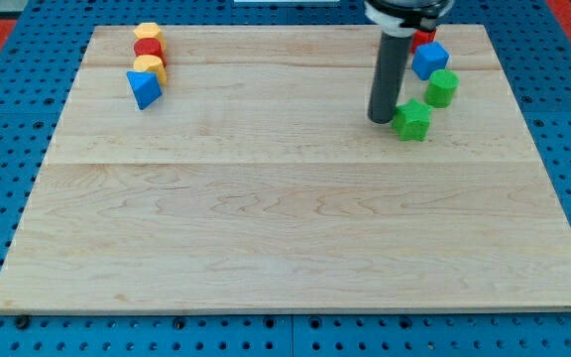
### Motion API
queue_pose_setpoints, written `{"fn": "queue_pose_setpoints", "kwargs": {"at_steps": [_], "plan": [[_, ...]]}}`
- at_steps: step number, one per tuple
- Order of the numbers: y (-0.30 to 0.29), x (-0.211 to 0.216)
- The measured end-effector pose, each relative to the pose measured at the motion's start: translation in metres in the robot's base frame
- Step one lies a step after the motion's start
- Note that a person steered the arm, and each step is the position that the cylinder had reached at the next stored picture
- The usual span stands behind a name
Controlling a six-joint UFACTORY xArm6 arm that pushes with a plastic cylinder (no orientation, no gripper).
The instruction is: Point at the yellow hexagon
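The arm entered from the view's top, right of centre, where only a white collar with a dark band was visible at the frame edge. From it a straight dark rod [389,74] descended almost vertically, of uniform thickness along its visible length. My tip [381,120] rested at the surface of the desk [266,218], in the upper right part of the board. No joints or further links of the arm were visible.
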State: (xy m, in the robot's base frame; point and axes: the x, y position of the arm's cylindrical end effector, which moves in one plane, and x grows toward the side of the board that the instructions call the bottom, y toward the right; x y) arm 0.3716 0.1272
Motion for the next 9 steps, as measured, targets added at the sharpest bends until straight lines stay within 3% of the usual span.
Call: {"fn": "queue_pose_setpoints", "kwargs": {"at_steps": [2,3,4,5,6,8,9], "plan": [[0.004,0.003],[-0.046,0.032],[-0.153,0.046],[-0.318,0.044],[-0.402,-0.029],[-0.399,-0.178],[-0.356,-0.173]]}}
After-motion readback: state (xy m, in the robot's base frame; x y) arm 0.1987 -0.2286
